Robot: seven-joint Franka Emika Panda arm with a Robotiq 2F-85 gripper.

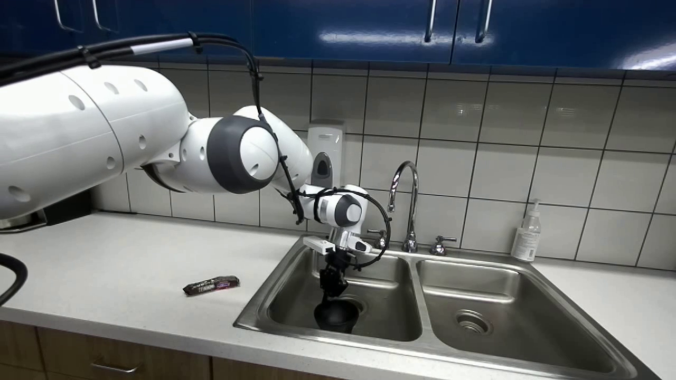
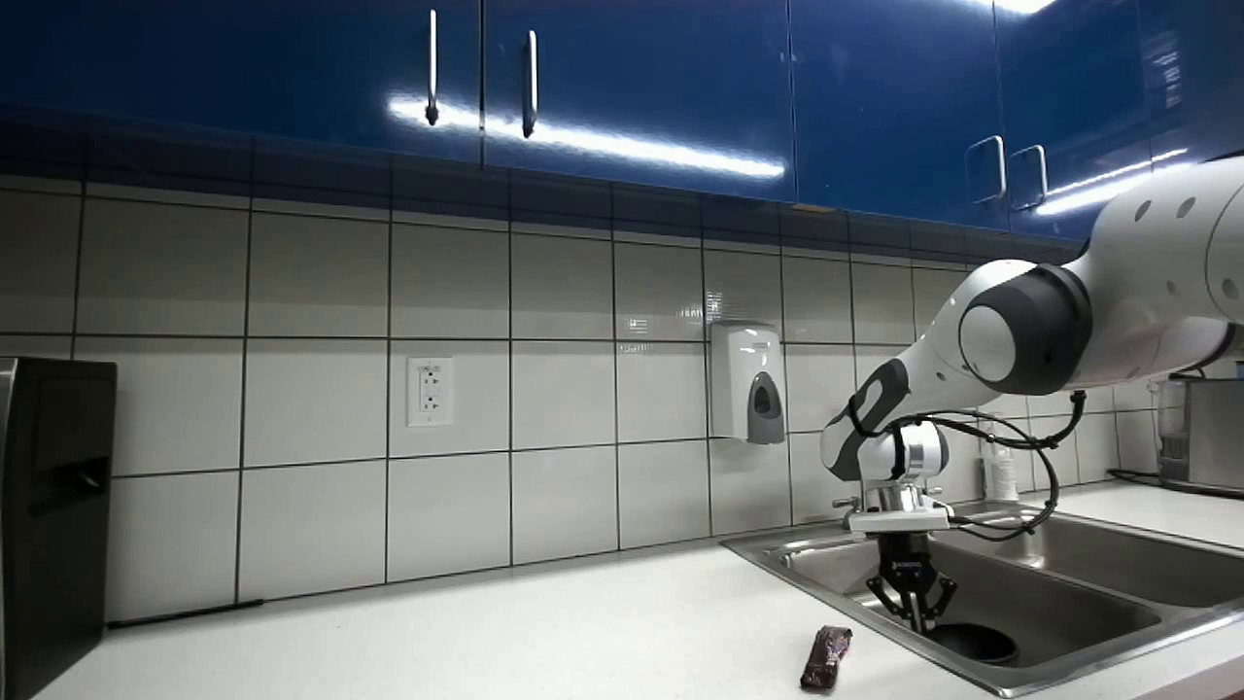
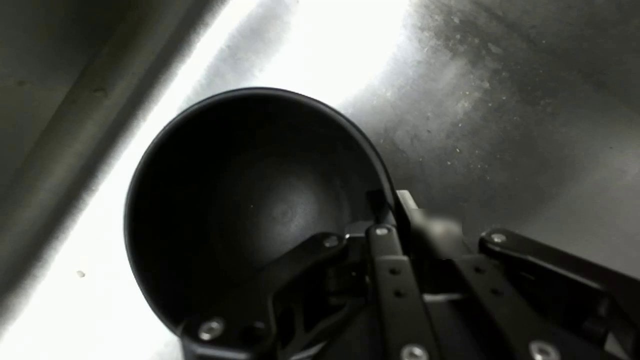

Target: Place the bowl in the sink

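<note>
The small black bowl (image 1: 338,316) is inside the left basin of the steel sink (image 1: 272,287), near its front wall. It also shows in an exterior view (image 2: 974,642), low in the basin. In the wrist view the bowl (image 3: 250,165) is seen from above, with its inside empty. My gripper (image 3: 392,202) pinches the bowl's rim, one finger inside and one outside. The gripper also shows in both exterior views (image 1: 326,296) (image 2: 918,622), pointing down into the basin. I cannot tell whether the bowl touches the basin floor.
A dark wrapped bar (image 1: 211,285) lies on the white counter (image 1: 132,264) left of the sink. The chrome faucet (image 1: 412,211) and its handles stand behind the basins. A soap dispenser (image 1: 325,153) hangs on the wall. A pump bottle (image 1: 527,237) stands behind the right basin.
</note>
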